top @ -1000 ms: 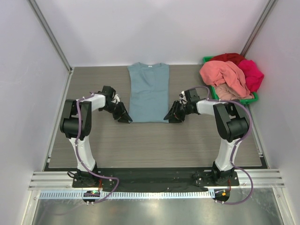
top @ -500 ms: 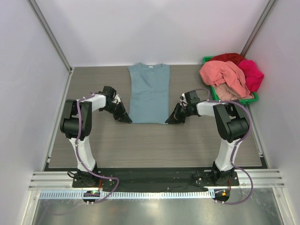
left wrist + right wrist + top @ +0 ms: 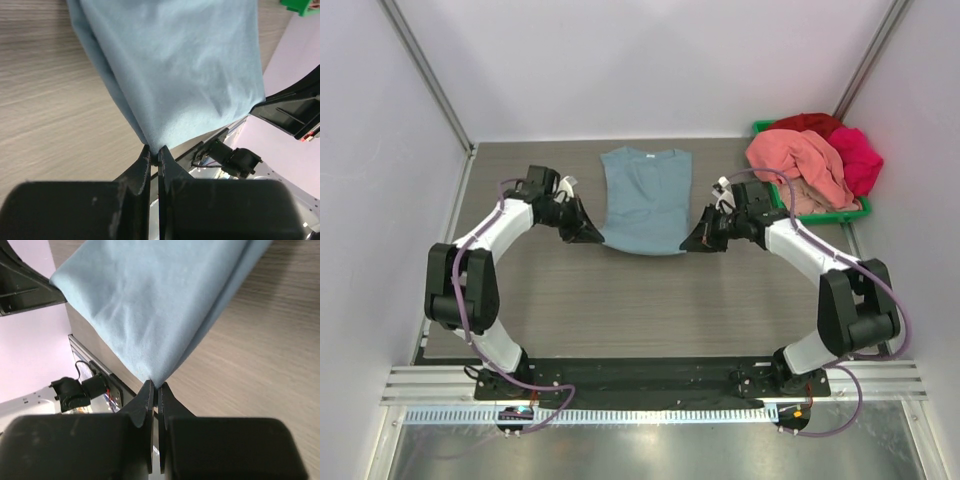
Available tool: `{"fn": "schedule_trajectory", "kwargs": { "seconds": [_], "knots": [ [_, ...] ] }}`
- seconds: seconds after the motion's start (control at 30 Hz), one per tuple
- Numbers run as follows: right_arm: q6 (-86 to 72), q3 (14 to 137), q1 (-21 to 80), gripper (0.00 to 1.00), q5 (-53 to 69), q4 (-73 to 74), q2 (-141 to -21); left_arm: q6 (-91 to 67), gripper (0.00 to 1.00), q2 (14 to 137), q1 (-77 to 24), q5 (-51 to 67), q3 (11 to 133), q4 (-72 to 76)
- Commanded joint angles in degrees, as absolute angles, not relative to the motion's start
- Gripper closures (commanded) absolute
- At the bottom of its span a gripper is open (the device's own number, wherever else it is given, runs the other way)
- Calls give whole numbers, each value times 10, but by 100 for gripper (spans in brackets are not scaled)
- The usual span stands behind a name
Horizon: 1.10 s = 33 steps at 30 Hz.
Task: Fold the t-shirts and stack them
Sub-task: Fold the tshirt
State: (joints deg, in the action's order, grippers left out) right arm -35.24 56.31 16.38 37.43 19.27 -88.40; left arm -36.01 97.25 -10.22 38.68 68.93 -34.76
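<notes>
The dusty blue-grey t-shirt (image 3: 645,198) lies at the back middle of the table, its near hem lifted off the wood. My left gripper (image 3: 597,237) is shut on the hem's left corner; the left wrist view shows the cloth (image 3: 185,70) pinched at the fingertips (image 3: 146,154). My right gripper (image 3: 691,243) is shut on the hem's right corner, with the cloth (image 3: 150,300) pinched in the same way in the right wrist view. Salmon-pink (image 3: 798,160), magenta (image 3: 858,158) and red (image 3: 808,123) tees are piled in the bin at the back right.
The green plastic bin (image 3: 860,208) stands in the back right corner, close to the right arm's wrist. White walls close in the table on the left, back and right. Bare wood table (image 3: 650,305) lies between the shirt and the arm bases.
Both grippers have risen and moved toward the back with the shirt's near hem, so the shirt now looks shorter. The arms have stretched out further.
</notes>
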Motion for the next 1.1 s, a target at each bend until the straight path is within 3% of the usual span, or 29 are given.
{"fn": "schedule_trajectory", "kwargs": {
  "seconds": [0.0,0.43,0.7,1.07],
  "knots": [
    [-326,548,162,98,381,233,-825,-370,100,927,-118,406,683,-359],
    [-278,517,162,98,356,285,-725,-339,100,852,-130,374,668,-366],
    [-279,607,122,98,367,203,-839,-261,100,975,-130,350,863,-382],
    [-268,843,58,99,362,140,-1070,-216,100,1243,-125,329,1170,-388]
  ]
}}
